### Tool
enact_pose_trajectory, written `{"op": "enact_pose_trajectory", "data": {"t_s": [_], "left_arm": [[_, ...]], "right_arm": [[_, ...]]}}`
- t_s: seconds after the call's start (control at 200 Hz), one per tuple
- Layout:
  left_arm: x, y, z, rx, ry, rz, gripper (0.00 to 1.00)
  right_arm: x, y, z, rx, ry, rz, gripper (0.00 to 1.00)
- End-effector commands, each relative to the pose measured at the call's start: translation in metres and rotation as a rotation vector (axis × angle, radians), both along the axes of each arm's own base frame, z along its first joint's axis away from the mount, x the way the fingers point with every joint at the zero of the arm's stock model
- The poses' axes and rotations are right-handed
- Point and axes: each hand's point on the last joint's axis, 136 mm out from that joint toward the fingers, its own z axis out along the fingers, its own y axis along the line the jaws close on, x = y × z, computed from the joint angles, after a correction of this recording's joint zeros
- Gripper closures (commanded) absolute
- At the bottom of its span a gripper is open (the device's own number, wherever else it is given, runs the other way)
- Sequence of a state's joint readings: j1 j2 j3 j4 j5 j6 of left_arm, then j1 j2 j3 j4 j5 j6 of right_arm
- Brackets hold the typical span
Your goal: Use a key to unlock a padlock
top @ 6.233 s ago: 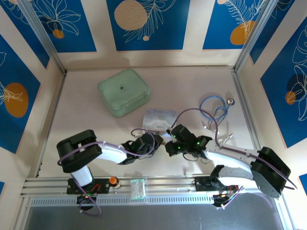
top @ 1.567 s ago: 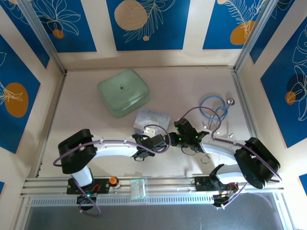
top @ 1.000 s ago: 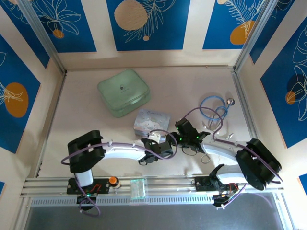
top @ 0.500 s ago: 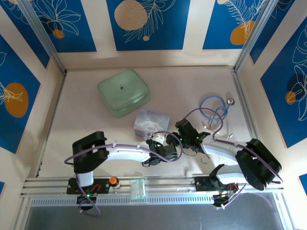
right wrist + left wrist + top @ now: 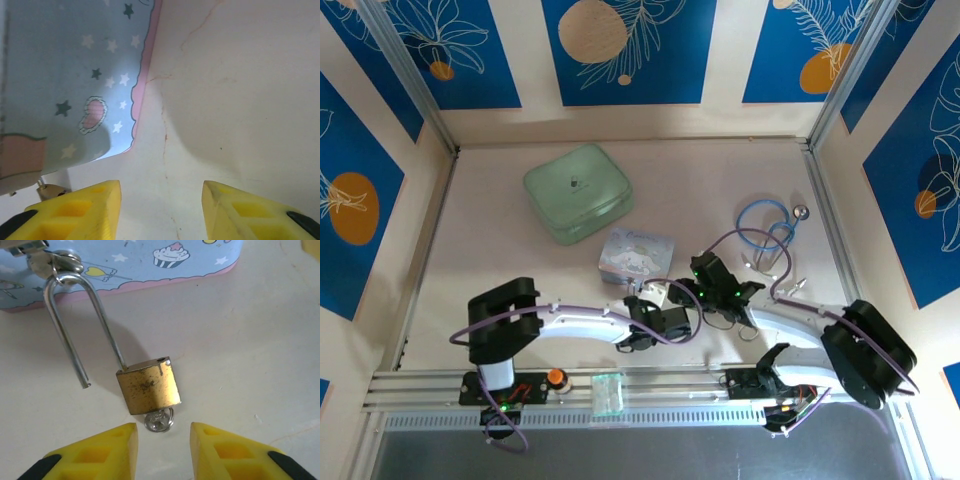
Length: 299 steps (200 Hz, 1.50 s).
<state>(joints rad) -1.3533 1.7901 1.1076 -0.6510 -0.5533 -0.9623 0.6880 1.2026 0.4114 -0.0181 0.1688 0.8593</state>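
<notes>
**Left wrist view.** The small brass block padlock (image 5: pixel 149 386) lies flat on the pale table (image 5: pixel 245 340). Its thin silver shackle (image 5: pixel 75 315) is hooked through the clasp of the pale blue, star-printed tin (image 5: pixel 135 260). One shackle leg stands free of the body, so you may judge the lock already sprung. The small pale metal key (image 5: pixel 159 420) sits in the base of the body, its round head toward the jaws. The left gripper (image 5: pixel 163 442) has its yellow jaws spread and holds nothing. The key head lies just ahead of the gap, nearly centred. The padlock's long axis runs from the key away toward the tin, leaning slightly left, roughly in line with your approach.

**Right wrist view.** The right gripper (image 5: pixel 161 200) is likewise spread and empty, beside the tin's corner.

Your left arm is the nearer. A short straight advance should bring the key head between its fingers.
</notes>
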Motion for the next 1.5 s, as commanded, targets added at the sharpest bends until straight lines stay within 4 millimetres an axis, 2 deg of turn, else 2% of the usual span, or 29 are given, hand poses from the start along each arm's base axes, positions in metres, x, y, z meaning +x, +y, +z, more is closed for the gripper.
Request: {"op": "enact_pose_trajectory", "data": {"t_s": [0.0,0.05,0.125,0.255,0.325,0.385,0.47,0.61,0.805,1.271,1.491], "left_arm": [[0.004,0.004,0.027,-0.078,-0.039,0.004,0.60],[0.009,0.010,0.040,-0.111,-0.060,0.014,0.53],[0.015,0.017,0.061,-0.185,-0.092,0.019,0.37],[0.026,0.033,0.099,-0.355,-0.156,0.024,0.01],[0.033,0.044,0.110,-0.444,-0.155,0.045,0.01],[0.038,0.053,0.110,-0.502,-0.130,0.067,0.01],[0.046,0.067,0.107,-0.558,-0.112,0.107,0.01],[0.052,0.080,0.102,-0.581,-0.106,0.144,0.01],[0.049,0.087,0.087,-0.578,-0.083,0.175,0.01],[0.046,0.101,0.080,-0.599,-0.101,0.214,0.01],[0.045,0.105,0.077,-0.605,-0.105,0.228,0.01]], "right_arm": [[-0.003,0.004,0.013,0.039,-0.065,0.034,0.48],[-0.006,0.004,0.017,0.041,-0.080,0.044,0.37],[-0.012,0.005,0.022,0.036,-0.100,0.080,0.36],[-0.022,0.011,0.031,0.032,-0.130,0.143,0.36],[-0.026,0.020,0.037,0.032,-0.150,0.186,0.36],[-0.028,0.026,0.039,0.001,-0.168,0.206,0.35],[-0.032,0.046,0.043,-0.025,-0.189,0.274,0.35],[-0.026,0.068,0.034,-0.099,-0.162,0.316,0.39],[-0.021,0.089,0.020,-0.129,-0.093,0.348,0.48],[-0.029,0.100,-0.018,-0.258,0.006,0.380,0.48],[-0.038,0.100,-0.029,-0.304,0.038,0.389,0.53]]}}
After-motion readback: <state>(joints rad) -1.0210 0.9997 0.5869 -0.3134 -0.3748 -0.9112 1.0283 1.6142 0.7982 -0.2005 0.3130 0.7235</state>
